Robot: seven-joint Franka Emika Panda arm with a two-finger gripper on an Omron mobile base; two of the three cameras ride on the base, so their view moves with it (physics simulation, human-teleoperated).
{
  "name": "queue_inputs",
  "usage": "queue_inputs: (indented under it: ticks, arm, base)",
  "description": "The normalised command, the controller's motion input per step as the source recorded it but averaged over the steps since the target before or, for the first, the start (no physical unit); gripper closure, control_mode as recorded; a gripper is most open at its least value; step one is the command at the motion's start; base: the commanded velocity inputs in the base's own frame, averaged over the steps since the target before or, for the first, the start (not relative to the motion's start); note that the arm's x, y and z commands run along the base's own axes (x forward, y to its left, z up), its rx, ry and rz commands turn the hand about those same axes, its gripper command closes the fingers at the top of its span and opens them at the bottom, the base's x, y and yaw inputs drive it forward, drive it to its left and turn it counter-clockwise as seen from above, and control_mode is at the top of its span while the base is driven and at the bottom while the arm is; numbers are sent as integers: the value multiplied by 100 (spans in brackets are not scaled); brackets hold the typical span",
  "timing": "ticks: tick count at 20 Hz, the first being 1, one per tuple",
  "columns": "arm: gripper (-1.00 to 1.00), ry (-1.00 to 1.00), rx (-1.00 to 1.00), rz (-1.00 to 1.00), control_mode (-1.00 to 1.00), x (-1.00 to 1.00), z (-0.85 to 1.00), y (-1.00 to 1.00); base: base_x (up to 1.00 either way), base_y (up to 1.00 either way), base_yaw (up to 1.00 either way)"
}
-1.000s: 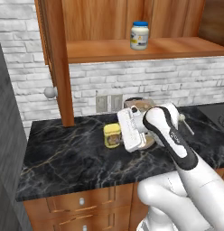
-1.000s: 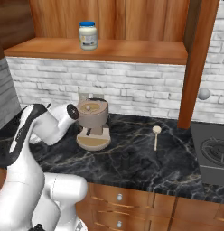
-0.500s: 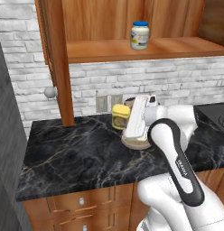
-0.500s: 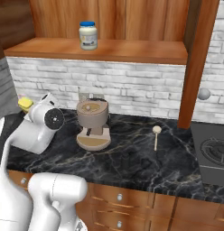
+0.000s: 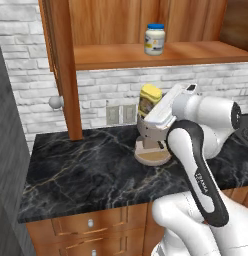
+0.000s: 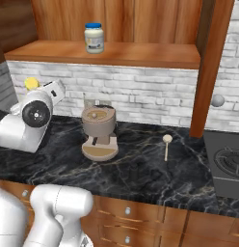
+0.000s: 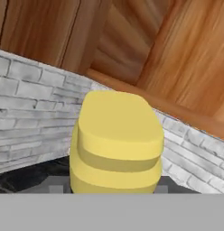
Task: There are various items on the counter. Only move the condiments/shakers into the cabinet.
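While the yellow squeeze bottle [image 5: 150, 99] sits clamped between the jaws, it hangs above the surface [image 5: 91, 170]. Its cap faces up.

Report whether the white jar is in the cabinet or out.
In: the white jar stands upright on the cabinet's plank shelf, above the counter.

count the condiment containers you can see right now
2: the white jar stands on the cabinet shelf, and the yellow squeeze bottle is held up by the gripper above the counter. A third may be hidden.
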Motion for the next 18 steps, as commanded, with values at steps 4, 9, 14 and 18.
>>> queue_inputs:
  ticks: [4,9,14,18]
  arm:
    - [100,7,9,-21,-100,-17,100,-28]
    - [100,-1,1,-6,-100,0,40,-1]
    - [100,-18,15,-14,-100,-7,30,-9]
    - [100,-21,17,-18,-100,3,17,6]
  base:
    - [0,0,0]
    - [0,0,0]
    - [0,0,0]
    - [0,0,0]
